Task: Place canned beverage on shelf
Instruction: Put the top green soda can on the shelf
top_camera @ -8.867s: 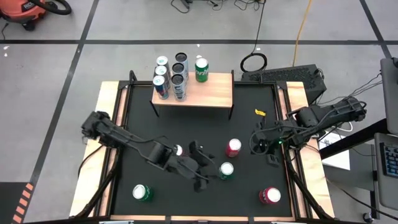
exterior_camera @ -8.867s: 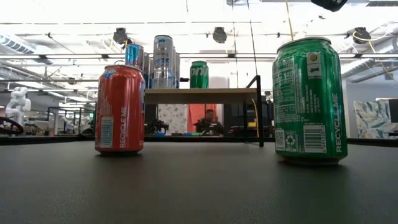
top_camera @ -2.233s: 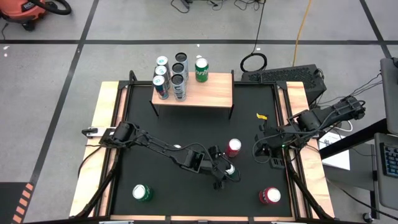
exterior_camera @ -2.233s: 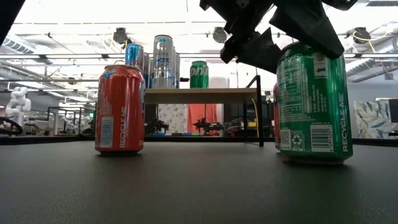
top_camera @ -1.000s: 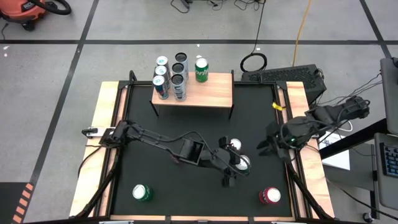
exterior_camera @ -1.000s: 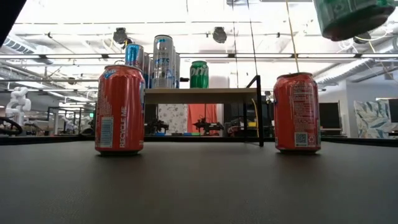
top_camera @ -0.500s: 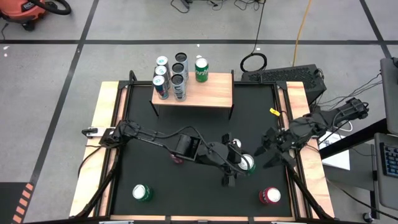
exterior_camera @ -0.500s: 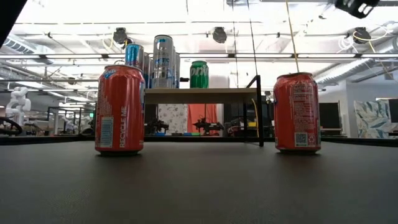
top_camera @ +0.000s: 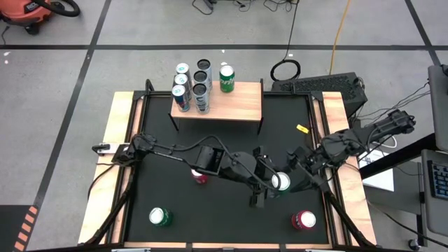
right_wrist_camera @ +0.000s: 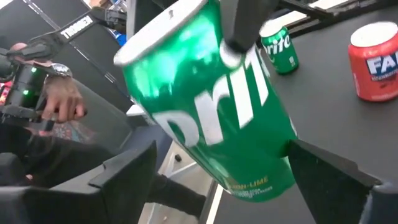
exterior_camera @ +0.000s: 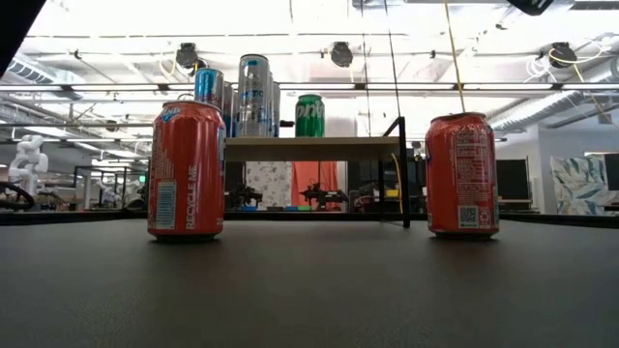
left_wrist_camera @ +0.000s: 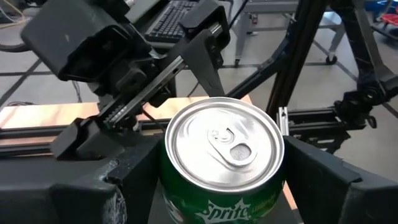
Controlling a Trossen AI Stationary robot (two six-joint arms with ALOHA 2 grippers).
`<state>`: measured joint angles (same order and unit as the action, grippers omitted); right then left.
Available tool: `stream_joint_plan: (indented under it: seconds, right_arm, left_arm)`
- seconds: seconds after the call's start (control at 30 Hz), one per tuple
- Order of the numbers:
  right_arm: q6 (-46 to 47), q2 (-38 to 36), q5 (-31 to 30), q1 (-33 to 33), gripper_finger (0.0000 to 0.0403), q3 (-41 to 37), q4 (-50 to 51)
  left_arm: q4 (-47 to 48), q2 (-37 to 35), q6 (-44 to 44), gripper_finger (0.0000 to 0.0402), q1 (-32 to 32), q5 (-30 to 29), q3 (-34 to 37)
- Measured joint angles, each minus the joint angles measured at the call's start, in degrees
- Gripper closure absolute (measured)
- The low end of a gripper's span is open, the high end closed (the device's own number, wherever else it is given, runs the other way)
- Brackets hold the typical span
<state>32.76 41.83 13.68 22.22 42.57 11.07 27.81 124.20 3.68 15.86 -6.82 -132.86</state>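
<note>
The green can (top_camera: 281, 183) is held above the right-centre of the worktop (top_camera: 161, 140), clear of its surface, gripped by the left pincer (top_camera: 269, 183) with a finger on each side of the can body, as the left wrist view confirms (left_wrist_camera: 222, 158). The right pincer (top_camera: 297, 178) stands just beside the can on its right, with its fingers spread wide on either side of the can in the right wrist view (right_wrist_camera: 211, 106); whether they touch the can cannot be told.

The shelf (top_camera: 231, 103) stands at the far edge of the worktop. It carries seven cans: six slim cans (top_camera: 192, 85) grouped at its left end and one green can (top_camera: 226, 78) beside them.

Four cans stand on the worktop: two red (top_camera: 200, 176) under the left arm, one green (top_camera: 159, 217) at near left, one red (top_camera: 304, 220) at near right.
</note>
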Motion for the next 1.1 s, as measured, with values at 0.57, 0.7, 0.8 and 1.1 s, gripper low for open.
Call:
stream_joint_plan:
  seconds: [0.57,0.7,0.8,1.1]
  right_arm:
    - [-10.12,2.12,-3.14,-0.09,0.0061,0.0,-1.53]
    - [-9.59,2.12,-2.11,-0.09,0.0061,0.0,-4.62]
    - [-9.26,2.78,-1.17,-0.07,0.0061,0.0,-7.42]
    - [-5.56,5.43,5.46,-0.13,0.0062,0.0,-13.99]
  left_arm:
    - [0.11,0.0,0.46,0.0112,-0.14,0.97,0.0]
    - [-0.74,0.0,0.48,0.0112,-0.21,1.69,0.0]
    - [-2.65,0.0,0.58,0.0112,-0.43,2.61,0.0]
    - [-5.03,-0.02,1.21,0.0112,-0.73,4.78,0.0]
